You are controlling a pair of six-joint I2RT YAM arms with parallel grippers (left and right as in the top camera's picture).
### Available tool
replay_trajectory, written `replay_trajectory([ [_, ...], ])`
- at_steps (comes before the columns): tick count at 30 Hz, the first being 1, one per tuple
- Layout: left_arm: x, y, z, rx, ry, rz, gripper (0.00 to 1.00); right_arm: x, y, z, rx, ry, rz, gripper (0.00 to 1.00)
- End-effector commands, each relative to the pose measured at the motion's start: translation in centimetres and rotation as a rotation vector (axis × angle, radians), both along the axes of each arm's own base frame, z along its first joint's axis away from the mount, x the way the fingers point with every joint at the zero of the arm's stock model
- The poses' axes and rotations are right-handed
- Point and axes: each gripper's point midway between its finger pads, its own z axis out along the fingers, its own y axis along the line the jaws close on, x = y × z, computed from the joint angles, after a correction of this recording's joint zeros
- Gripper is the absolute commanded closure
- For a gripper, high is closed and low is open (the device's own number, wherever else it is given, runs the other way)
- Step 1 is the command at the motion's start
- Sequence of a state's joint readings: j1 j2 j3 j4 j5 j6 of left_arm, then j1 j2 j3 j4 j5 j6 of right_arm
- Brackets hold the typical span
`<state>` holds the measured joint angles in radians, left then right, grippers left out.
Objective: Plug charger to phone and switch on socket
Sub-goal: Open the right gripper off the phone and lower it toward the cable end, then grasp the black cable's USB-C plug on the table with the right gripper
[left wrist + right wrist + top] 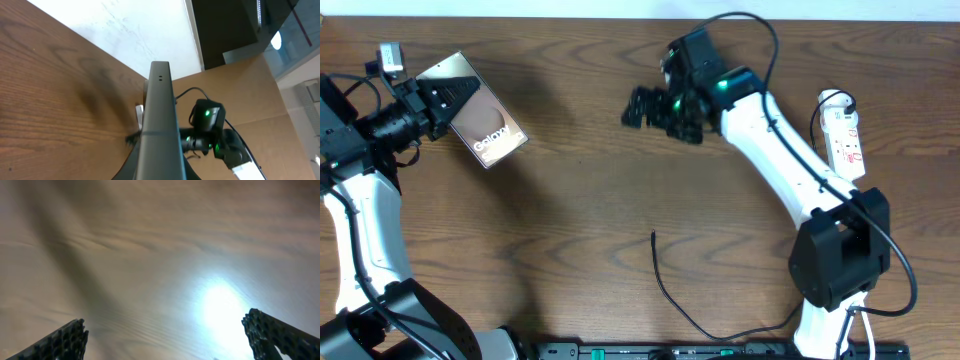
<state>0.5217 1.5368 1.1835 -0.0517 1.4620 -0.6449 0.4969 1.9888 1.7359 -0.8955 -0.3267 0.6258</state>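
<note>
The left gripper (435, 100) is clamped on the phone (488, 125), a slim, glossy grey-brown slab held tilted at the far left of the wood-grain table (570, 190). The right gripper (638, 108) hovers over the wood with its jaws spread wide and empty. To do this step well, the right arm should probably pinch the charger (672, 295), a thin limp black cable near the front edge, just behind its small plug tip (653, 234), so the tip points true at the phone's narrow end. The socket (843, 135), a hard white power strip, lies far right.

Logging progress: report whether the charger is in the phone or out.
Out. The charger lies loose on the table, far from the phone, which the left gripper grips.
</note>
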Motion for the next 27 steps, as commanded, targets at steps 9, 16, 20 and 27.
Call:
replay_trajectory([
  [9, -0.5, -1.9, 0.5, 0.022, -0.064, -0.078, 0.92, -10.9, -1.3, -7.7, -0.394, 0.180, 0.126, 0.01],
  [16, -0.5, -2.1, 0.5, 0.024, -0.067, -0.084, 0.92, -15.9, -2.3, -11.2, -0.479, 0.302, 0.076, 0.01],
  [20, -0.5, -2.1, 0.5, 0.024, -0.067, -0.084, 0.92, -17.2, -2.2, -12.4, -0.487, 0.316, 0.064, 0.06],
  [27, -0.6, -2.2, 0.3, 0.015, -0.050, -0.084, 0.92, -17.6, -1.3, -13.9, -0.460, 0.290, 0.055, 0.23],
])
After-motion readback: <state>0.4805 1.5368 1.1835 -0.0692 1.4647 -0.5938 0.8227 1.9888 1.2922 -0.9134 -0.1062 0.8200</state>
